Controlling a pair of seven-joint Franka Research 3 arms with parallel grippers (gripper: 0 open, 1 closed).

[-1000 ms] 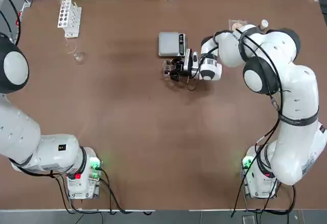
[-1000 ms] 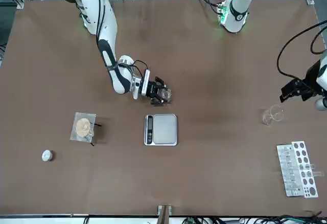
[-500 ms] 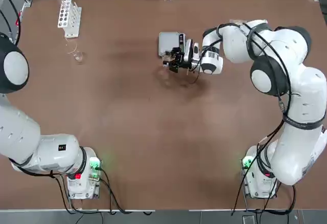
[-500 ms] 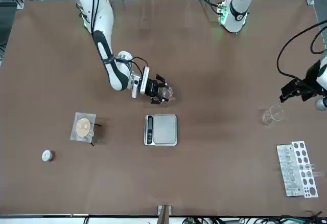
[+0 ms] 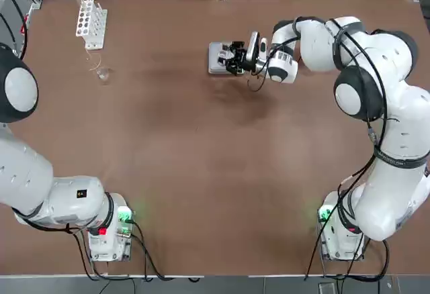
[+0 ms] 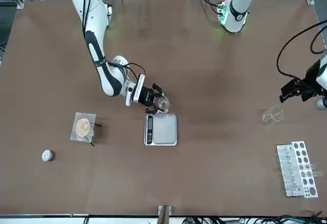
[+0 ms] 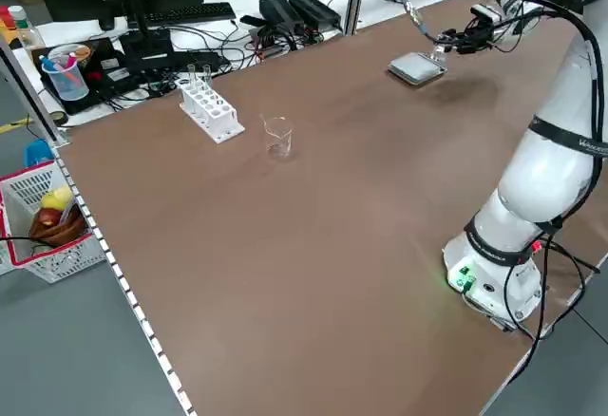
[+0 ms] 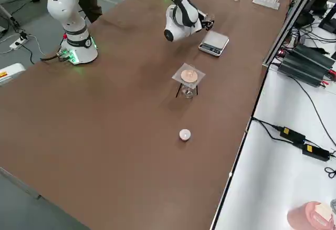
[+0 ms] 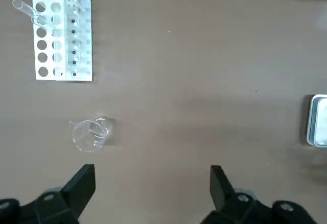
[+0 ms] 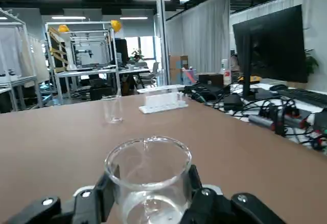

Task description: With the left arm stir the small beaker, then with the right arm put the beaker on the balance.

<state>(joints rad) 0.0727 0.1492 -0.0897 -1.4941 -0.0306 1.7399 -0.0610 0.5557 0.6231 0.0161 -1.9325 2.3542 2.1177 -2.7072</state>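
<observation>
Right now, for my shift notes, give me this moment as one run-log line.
right gripper: shut on small beaker, at balance | left gripper: open, parked | beaker set down: not yet

Camera rundown for a two-arm table setup

So the top view hangs overhead, looking down on the table [image 5: 181, 173] the robot's way. The front view faces the robot from across the table, steeply downward. Both catch the balance [image 6: 164, 130] and the test-tube rack [image 6: 298, 170]. The left and right side views look down diagonally from raised spots, and share that rack too. The left wrist view looks down on it fairly close; the right wrist view sits low, facing across the tabletop into the room.
</observation>
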